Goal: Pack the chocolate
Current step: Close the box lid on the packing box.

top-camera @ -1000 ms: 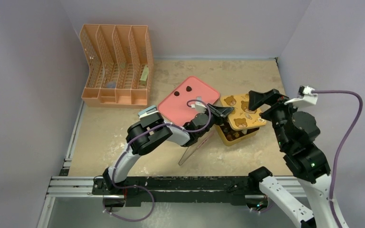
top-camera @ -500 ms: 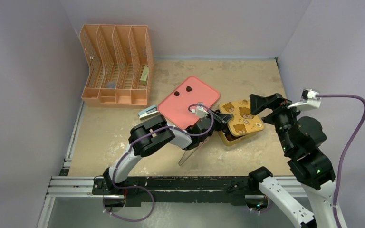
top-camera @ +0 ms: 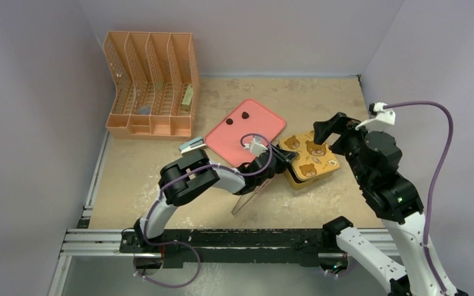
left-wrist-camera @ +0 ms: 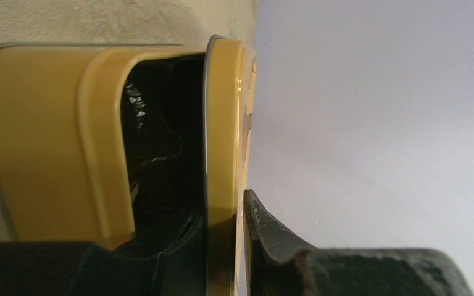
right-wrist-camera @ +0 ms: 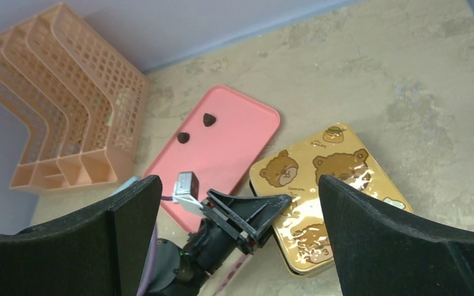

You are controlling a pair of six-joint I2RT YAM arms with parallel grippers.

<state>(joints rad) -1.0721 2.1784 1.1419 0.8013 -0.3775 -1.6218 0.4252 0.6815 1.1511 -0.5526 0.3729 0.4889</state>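
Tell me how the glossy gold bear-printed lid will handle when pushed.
The glossy gold bear-printed lid is likely stiff: its thin rim runs straight through the left claw. Its shiny face looks slippery and may slide in a grip. A dark gap over the yellow box suggests it's unseated and could shift.

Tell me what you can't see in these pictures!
Inside the gold box: the bear lid covers it in the top view; the left wrist view shows only a dark, shiny gap.
Whether the left gripper grips the lid tightly: the left wrist view shows only its fingers on either side of the rim.
The small things in the orange rack: too small in the top view, behind mesh.
The two chocolate pieces on the pink tray: too small to tell their kind.
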